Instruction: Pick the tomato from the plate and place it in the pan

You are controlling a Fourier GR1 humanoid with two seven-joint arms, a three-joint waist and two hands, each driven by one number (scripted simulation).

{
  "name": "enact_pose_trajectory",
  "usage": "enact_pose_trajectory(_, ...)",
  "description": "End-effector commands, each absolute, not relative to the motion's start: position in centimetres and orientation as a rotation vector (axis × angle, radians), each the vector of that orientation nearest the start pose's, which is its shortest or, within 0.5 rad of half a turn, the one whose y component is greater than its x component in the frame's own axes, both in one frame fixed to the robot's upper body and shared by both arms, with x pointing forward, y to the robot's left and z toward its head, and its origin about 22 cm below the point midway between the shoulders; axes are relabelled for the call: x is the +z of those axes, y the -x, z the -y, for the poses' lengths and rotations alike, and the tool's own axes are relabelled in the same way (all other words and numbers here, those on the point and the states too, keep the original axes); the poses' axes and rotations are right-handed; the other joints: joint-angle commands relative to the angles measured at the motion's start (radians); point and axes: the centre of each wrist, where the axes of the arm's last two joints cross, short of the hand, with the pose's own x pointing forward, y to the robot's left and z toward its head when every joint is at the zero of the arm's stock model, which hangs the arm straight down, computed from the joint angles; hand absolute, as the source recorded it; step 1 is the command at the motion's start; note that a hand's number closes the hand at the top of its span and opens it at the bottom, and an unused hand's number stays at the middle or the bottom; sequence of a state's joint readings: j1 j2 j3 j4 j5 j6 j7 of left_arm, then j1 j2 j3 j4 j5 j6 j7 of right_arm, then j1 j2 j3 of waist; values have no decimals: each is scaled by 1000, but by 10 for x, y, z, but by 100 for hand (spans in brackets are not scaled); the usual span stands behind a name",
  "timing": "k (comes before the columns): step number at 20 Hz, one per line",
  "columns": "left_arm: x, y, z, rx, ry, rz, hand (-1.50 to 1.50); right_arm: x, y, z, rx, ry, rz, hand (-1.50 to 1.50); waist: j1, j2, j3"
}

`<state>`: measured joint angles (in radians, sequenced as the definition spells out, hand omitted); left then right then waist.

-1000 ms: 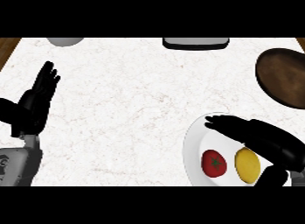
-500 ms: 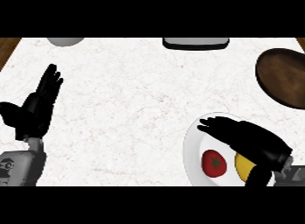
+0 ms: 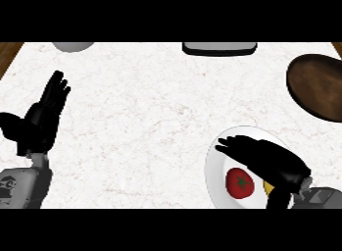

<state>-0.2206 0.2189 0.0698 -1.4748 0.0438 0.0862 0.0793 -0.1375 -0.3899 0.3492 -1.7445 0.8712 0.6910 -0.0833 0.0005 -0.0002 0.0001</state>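
The tomato lies on the white plate at the lower right of the worktop, red with a small green stalk mark facing up, and it is not yet held. Just beside it, on its right, a yellow thing shows only as a small sliver, because the right robot hand covers most of it; I cannot tell what it is. This hand hovers over the plate with its fingers spread and only a little bent, closed on nothing, and the fingertips point toward the far-left rim of the plate. The main risk, in my opinion, is that the hand sits more above the yellow thing than above the tomato, so if it closes from here it may take the wrong thing, or push the tomato aside so that it rolls toward the plate's rim. Both things are round and only a little apart, with a clear gap, so a finger between them could also move both. The pan, dark brown, is well apart at the right edge. The left robot hand rests open at the left, fingers up.
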Motion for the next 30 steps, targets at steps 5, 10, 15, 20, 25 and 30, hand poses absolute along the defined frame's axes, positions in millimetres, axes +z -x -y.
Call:
enact_pose_trajectory(5,64,-303,-268,-66,-192,1609,0,52,-271,195,1794,322,1147,-150,2,1,0)
enact_pose_trajectory(10,50,-306,-278,-40,-207,1637,0,35,-255,217,1800,286,1130,-150,-2,0,0)
enact_pose_trajectory(15,49,-288,-268,-39,-210,1607,0,28,-250,188,1875,158,1158,150,1,0,0)
enact_pose_trajectory(20,51,-295,-275,-63,-192,1618,0,30,-259,187,1910,200,1205,150,0,0,0)
enact_pose_trajectory(25,54,-304,-269,-52,-219,1624,0,20,-259,205,1890,217,1245,150,-1,0,0)
enact_pose_trajectory(30,51,-302,-271,-42,-215,1627,0,28,-282,191,1532,458,1176,150,-7,5,-1)
